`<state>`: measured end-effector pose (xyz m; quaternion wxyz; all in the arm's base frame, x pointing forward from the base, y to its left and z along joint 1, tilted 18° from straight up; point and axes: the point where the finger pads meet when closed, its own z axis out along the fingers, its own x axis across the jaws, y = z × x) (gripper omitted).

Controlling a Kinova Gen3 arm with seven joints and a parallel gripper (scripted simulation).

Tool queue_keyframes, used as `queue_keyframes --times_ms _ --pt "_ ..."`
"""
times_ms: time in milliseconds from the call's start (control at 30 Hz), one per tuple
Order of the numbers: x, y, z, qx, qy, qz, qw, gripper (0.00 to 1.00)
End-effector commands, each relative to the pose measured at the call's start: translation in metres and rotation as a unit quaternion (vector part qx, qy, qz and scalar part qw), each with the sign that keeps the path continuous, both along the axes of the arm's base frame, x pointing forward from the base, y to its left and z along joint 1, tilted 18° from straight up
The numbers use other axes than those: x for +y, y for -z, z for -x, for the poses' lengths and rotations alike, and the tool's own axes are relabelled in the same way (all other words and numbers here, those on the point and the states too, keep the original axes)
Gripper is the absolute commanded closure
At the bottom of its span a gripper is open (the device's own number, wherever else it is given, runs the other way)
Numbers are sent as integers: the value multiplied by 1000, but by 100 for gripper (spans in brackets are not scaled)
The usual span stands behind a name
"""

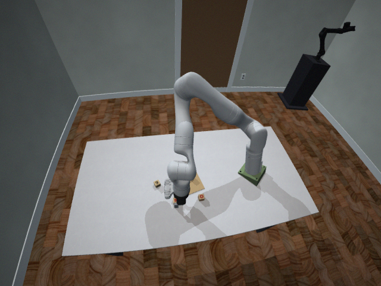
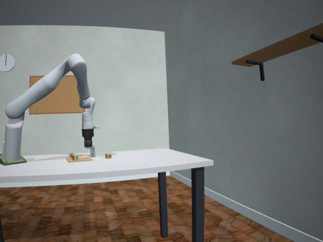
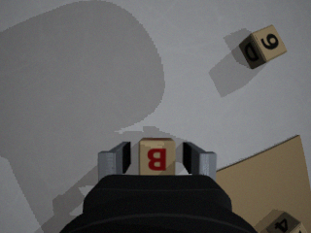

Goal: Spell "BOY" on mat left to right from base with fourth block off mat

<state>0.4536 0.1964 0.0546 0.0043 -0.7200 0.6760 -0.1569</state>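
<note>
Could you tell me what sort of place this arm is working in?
Probably a small lab or test room: a white table carries the arm on a green base plate, with a wood-block floor, a brown door and a corkboard.
</note>
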Motion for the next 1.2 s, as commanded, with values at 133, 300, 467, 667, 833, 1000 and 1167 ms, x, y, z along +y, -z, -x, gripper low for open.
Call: queue_keyframes --times_ms 133,300,467,667,833,1000,1167 --pt "1 -1 0 -1 0 0 1000 0" --pt "1 -1 0 -1 0 0 1000 0" --pt "1 -1 0 -1 0 0 1000 13" --pt "1 -1 0 -1 0 0 1000 13" --pt "1 -1 0 -1 0 0 1000 13" --pt "1 -1 0 -1 0 0 1000 43" --pt "1 -1 0 -1 0 0 1000 43"
